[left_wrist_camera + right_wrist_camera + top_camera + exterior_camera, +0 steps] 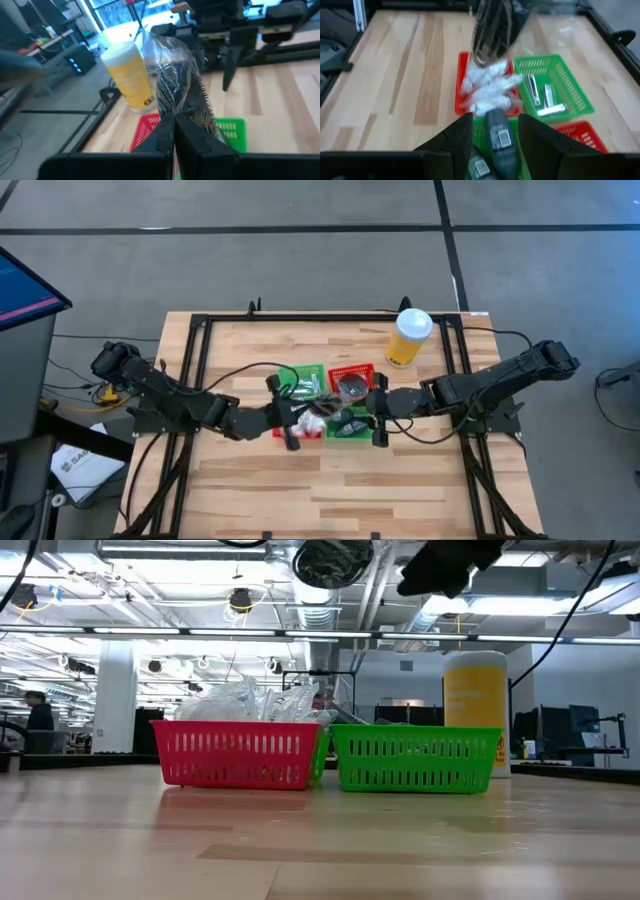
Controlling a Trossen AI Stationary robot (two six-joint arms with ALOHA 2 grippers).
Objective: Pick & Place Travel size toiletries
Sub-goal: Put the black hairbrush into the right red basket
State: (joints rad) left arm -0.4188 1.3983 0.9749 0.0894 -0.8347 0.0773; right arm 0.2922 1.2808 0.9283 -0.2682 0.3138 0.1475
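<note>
My left gripper is shut on a dark grey round disc in clear wrap, raised over the baskets; the disc also shows high up in the low view and in the right wrist view. My right gripper is open and hovers above the near green basket, where dark items lie below its fingers. White puffy packets fill the near red basket. Thin silvery tubes lie in the far green basket. Another disc rests in the far red basket. My left gripper pinches the wrapped disc between its two fingers at one edge, where the clear wrap gathers. The disc stands on edge beyond the fingertips. It is lifted clear, well above the basket rims.
A tall yellow cup with a white lid stands at the far right of the table, behind the baskets. The four baskets sit in a tight square at mid-table. Bare wood stretches along the near side. A black frame rims the table.
</note>
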